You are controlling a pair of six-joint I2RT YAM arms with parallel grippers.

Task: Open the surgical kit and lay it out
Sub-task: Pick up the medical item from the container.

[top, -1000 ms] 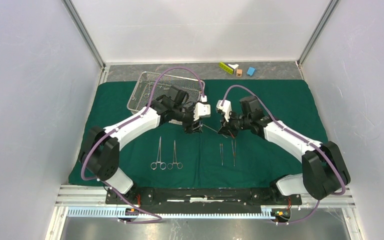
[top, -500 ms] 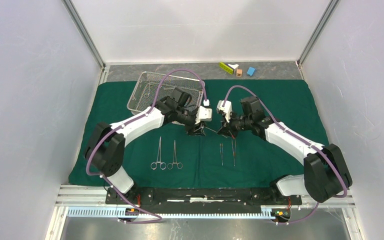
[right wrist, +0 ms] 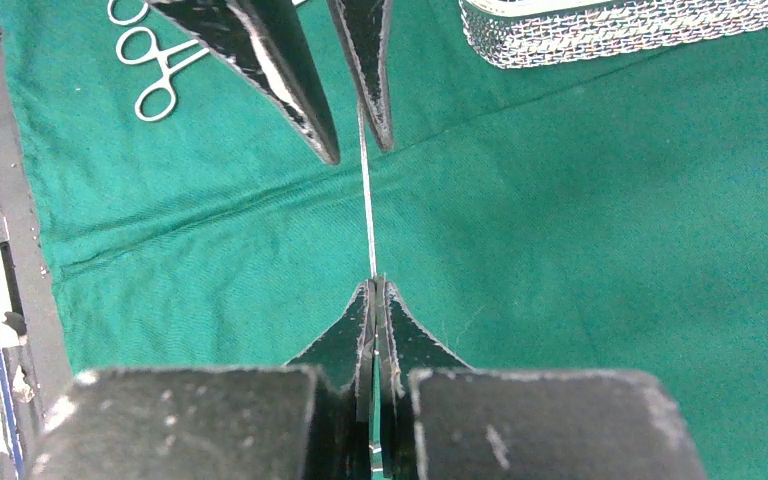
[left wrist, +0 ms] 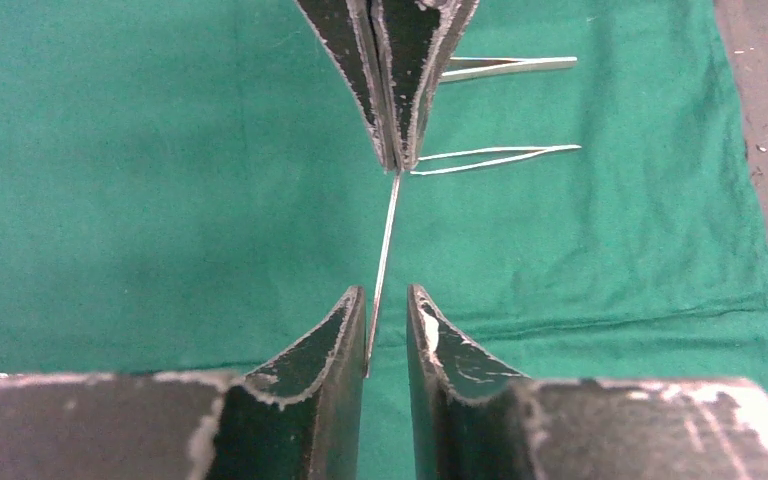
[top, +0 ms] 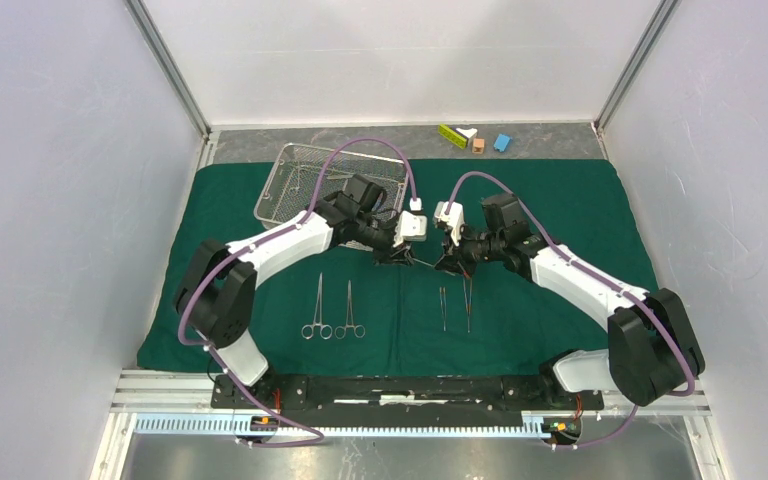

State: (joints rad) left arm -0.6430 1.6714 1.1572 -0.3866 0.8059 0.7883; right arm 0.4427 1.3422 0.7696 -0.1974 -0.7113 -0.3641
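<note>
Over mid-cloth, between the claws: I note one slim steel instrument [left wrist: 384, 250], thin as a strip and probably tweezers seen edge-on, spanning from one claw to the other and apparently clear of the cloth.
Right gripper [right wrist: 373, 285]: fingers pressed together on its end of that instrument; I judge it bears the load alone.
Left gripper [left wrist: 385, 295]: fingers spread, one on each side of the other end. The steel lies along one inner face but is not pinched.
Reason for the hold: I read this as a hand-over between arms. Which arm is the giver I cannot tell.
Dark green cloth drape [top: 560, 200]: opened flat over the table, serving as the laying field.
Silver wire-mesh tray [top: 285, 190]: on the far-left part of the drape, behind the left arm. I cannot make out what is left in it.
Ring-handled steel clamps [top: 318, 300]: two, side by side, near-left of centre.
Laid tweezers [top: 443, 307]: two, parallel, near-right of centre, well apart from the clamps. I judge they are grouped by kind.
Risk: if the pinching claw opens before the spread one closes, the instrument drops.
</note>
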